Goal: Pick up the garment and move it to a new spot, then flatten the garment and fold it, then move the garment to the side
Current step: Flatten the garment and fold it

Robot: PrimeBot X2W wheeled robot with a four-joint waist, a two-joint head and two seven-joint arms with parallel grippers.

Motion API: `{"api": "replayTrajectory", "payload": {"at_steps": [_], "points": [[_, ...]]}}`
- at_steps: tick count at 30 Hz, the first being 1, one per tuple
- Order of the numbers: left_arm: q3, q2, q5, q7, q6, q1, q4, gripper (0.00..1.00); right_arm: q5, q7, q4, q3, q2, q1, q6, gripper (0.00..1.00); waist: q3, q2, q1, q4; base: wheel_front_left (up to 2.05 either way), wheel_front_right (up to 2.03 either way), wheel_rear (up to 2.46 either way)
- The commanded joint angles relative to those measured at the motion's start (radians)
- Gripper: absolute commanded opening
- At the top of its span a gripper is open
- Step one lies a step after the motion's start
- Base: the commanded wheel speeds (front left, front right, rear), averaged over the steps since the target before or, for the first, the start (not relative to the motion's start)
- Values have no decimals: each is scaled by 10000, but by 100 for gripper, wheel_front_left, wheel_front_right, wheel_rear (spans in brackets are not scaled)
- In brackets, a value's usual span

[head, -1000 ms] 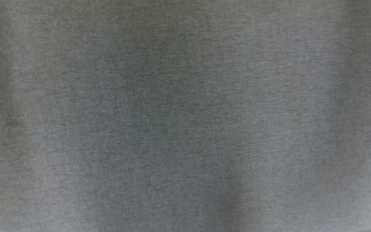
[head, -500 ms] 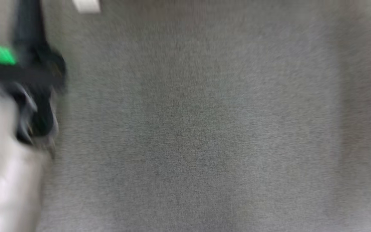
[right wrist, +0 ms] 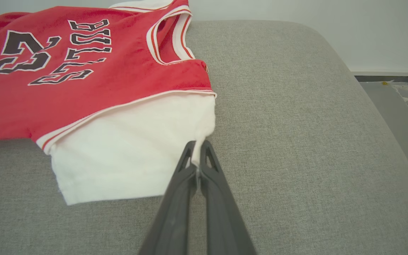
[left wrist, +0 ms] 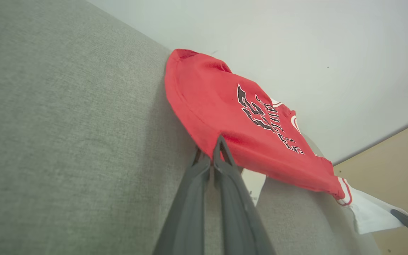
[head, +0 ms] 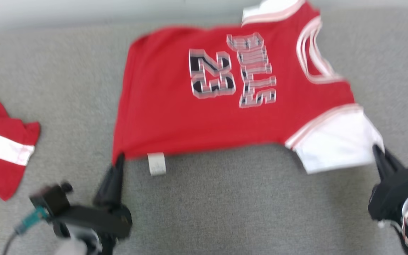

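Left hand [head: 119,158]: lower left, tips up, clamped on the garment [head: 197,117] at its red corner.
Right hand [head: 377,150]: lower right, clamped on its white corner.

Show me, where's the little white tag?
In the head view, the white tag pokes out under the red jersey, just right of the left gripper.

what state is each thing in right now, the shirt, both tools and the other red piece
red jersey: spread mostly flat on the grey cushion, print side up, pinched at two corners
left tool: shut on the jersey's hem corner
right tool: shut on the corner of the white sleeve
care label: sticking out below the hem
second red garment: lying loose at the left, apart from the jersey
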Motion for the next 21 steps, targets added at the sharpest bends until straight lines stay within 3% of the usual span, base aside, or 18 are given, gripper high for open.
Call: {"api": "replayTrajectory", "payload": {"at_steps": [1,11,21], "points": [[-41,-14,-100,-30,-1,279,40,0,-66,28,-51,-72,62,177,-27,0,-1111,3,5,3,0,0,0],[-546,-179,30,142,547,2467,137,0,-1117,635,-66,-582,848,1999,-27,0,-2303,3,5,155,0,0,0],[-1125,220,270,1066,1060,3437,10,0,-1261,2116,-93,-958,1073,3136,-27,0,-2827,3,5,231,0,0,0]]}}
